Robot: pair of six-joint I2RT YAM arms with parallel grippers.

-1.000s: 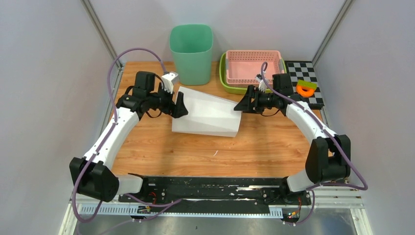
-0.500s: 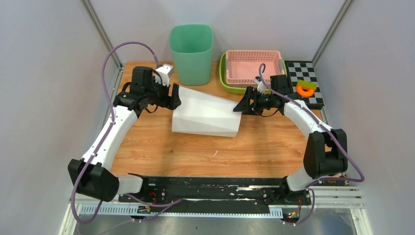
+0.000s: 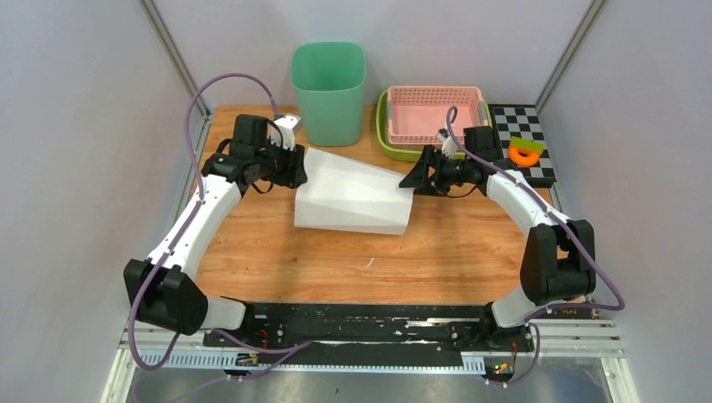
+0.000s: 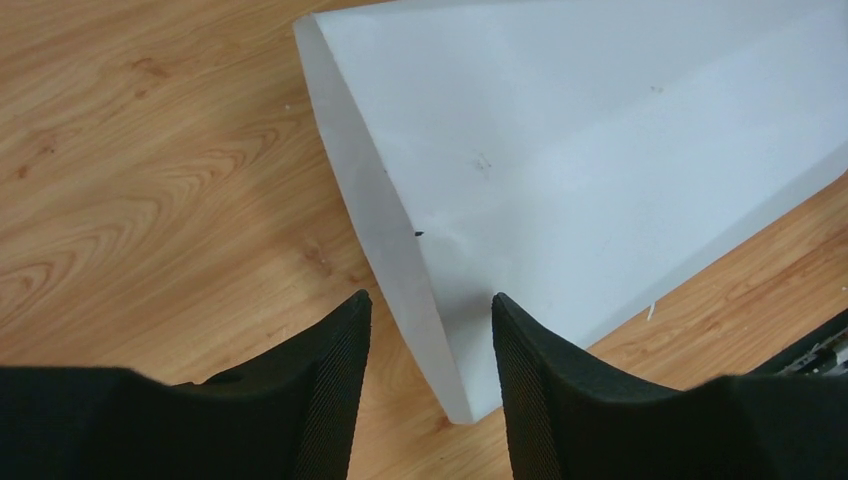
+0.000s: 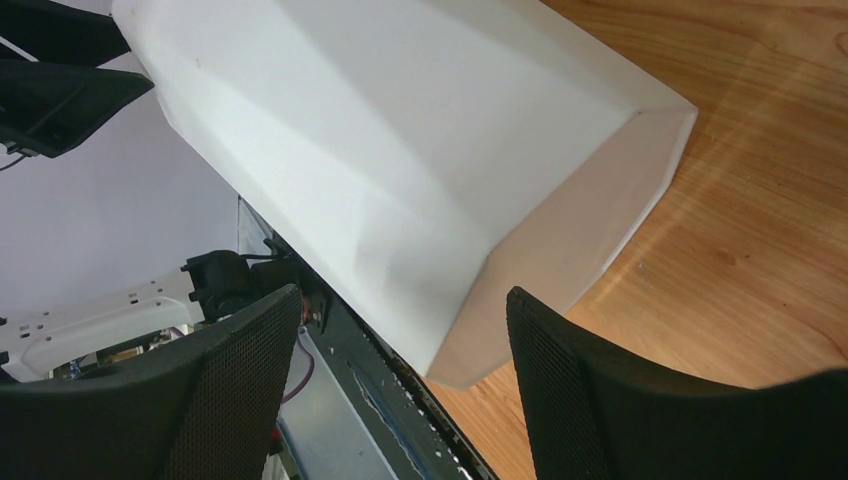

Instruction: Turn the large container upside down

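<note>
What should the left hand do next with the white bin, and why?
Probably close the left gripper on the bin: its fingers straddle the bin's wall, with a gap beside one, so it likely isn't gripped yet.

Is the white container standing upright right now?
No, the white container lies on its side on the table.
</note>
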